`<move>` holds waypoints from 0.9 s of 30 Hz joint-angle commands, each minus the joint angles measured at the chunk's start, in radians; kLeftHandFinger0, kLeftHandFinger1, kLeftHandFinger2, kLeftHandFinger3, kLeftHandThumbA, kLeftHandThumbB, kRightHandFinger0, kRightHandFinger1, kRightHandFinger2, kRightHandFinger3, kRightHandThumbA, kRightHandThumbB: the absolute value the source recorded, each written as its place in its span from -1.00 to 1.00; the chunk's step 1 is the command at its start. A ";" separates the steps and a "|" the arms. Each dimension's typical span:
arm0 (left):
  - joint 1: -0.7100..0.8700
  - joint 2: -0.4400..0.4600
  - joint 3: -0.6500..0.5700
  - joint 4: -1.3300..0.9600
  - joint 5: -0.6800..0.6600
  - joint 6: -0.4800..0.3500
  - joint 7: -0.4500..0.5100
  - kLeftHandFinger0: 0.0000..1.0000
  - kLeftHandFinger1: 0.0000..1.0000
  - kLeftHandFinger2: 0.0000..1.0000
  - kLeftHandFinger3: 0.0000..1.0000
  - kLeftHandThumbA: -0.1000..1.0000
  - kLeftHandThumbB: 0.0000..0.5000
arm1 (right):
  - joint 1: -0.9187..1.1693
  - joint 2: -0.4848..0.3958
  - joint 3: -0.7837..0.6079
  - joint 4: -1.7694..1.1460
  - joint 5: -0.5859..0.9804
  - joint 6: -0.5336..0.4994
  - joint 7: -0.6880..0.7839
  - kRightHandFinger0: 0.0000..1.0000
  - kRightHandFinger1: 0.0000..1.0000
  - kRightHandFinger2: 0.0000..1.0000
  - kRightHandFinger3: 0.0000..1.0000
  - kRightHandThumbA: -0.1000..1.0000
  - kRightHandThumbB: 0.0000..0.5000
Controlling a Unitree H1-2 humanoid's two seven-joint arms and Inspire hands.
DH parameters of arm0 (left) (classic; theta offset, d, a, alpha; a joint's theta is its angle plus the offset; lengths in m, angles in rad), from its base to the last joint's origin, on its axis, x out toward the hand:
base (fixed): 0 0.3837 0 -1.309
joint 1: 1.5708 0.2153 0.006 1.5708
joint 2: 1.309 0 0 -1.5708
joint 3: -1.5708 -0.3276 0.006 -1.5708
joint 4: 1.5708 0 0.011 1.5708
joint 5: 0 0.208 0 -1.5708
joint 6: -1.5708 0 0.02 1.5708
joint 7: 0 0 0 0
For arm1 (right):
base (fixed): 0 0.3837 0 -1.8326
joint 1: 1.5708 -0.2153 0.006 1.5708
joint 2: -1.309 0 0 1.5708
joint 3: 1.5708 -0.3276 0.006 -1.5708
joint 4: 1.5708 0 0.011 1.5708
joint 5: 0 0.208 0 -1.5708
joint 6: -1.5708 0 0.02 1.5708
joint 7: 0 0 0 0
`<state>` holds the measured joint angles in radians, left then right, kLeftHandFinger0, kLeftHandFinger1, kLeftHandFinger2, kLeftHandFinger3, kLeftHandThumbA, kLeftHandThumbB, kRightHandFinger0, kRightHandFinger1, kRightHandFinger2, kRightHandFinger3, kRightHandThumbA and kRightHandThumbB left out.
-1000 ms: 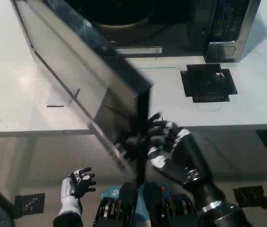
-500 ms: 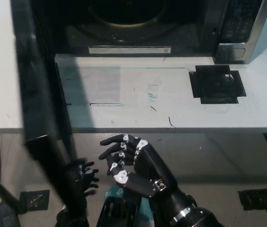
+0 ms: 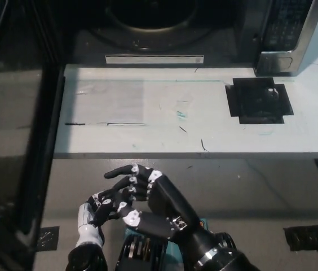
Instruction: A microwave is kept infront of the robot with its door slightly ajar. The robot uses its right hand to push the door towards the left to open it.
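The microwave [image 3: 286, 31] stands at the back of the white table [image 3: 215, 132], its dark cavity [image 3: 148, 25] fully exposed. Its dark glass door [image 3: 12, 141] is swung wide to the left and fills the picture's left side, reaching past the table's front edge. My black right hand [image 3: 148, 197] hovers below the table's front edge, open with fingers spread toward the left, clear of the door and holding nothing. My left hand [image 3: 94, 212] rests low at the lower left, just beside the right hand's fingertips, with its fingers apart.
A black square patch [image 3: 259, 100] lies on the table's right half, in front of the microwave's control panel [image 3: 283, 22]. Thin pen marks cross the tabletop. Dark floor markers [image 3: 301, 237] show below the table at the right.
The door has swung from across the middle of the picture far over to the left. My right hand followed it leftward and downward and is now off the door.
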<state>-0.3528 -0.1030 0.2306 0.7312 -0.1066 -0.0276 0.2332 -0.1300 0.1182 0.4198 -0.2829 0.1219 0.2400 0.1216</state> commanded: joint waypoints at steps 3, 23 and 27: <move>-0.045 0.018 -0.027 0.036 0.029 -0.037 0.021 -0.23 -0.30 -0.23 -0.12 -1.00 -1.00 | 0.030 -0.072 -0.130 -0.104 0.048 -0.012 0.009 -0.42 -0.15 0.13 0.45 -0.01 -0.71; -0.067 0.026 -0.023 0.044 0.018 -0.044 0.020 -0.23 -0.27 -0.20 -0.03 -0.81 -1.00 | 0.144 -0.219 -0.617 0.173 0.034 -0.205 -0.094 -0.48 -0.28 0.07 0.31 -0.29 -0.46; -0.055 0.024 -0.033 0.021 0.035 -0.036 0.026 -0.14 -0.19 -0.11 0.02 -0.81 -1.00 | 0.132 -0.209 -0.641 0.238 0.025 -0.222 -0.120 -0.44 -0.18 0.11 0.30 -0.24 -0.30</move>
<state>-0.3778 -0.0808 0.2121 0.7739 -0.0880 -0.0339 0.2344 0.0303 -0.1003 -0.1973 -0.0633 0.1693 0.1084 0.0495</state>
